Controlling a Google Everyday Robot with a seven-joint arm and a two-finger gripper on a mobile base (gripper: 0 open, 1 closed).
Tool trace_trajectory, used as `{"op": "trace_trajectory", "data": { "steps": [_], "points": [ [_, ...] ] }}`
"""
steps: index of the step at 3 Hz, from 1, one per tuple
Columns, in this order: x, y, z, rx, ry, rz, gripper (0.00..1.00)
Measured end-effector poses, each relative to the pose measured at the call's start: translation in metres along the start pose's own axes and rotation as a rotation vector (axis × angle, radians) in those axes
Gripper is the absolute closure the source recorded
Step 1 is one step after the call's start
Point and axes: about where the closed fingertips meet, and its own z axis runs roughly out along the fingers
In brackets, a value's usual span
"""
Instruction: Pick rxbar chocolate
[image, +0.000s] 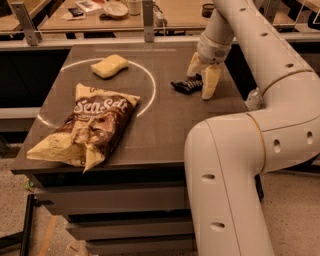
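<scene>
The rxbar chocolate (184, 85) is a small flat black bar lying on the dark table (165, 125), right of the white circle line. My gripper (200, 83) is down at the table on the bar's right end. Its two cream fingers (210, 82) stand apart, one behind the bar's end and one in front, and the jaws are closed on it. The bar rests on the table. The white arm comes down to the gripper from the upper right.
A large brown-and-cream "Sea Salt" chip bag (90, 127) lies at the front left of the table. A yellow sponge block (109, 65) sits at the back inside the circle. My arm's big lower link (225, 180) fills the front right. A cluttered bench (115, 10) stands behind.
</scene>
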Motion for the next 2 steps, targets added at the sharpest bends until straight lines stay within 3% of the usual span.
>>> {"op": "trace_trajectory", "data": {
  "steps": [2],
  "points": [
    [0.0001, 0.0006, -0.0016, 0.0, 0.001, 0.001, 0.46]
  ]
}}
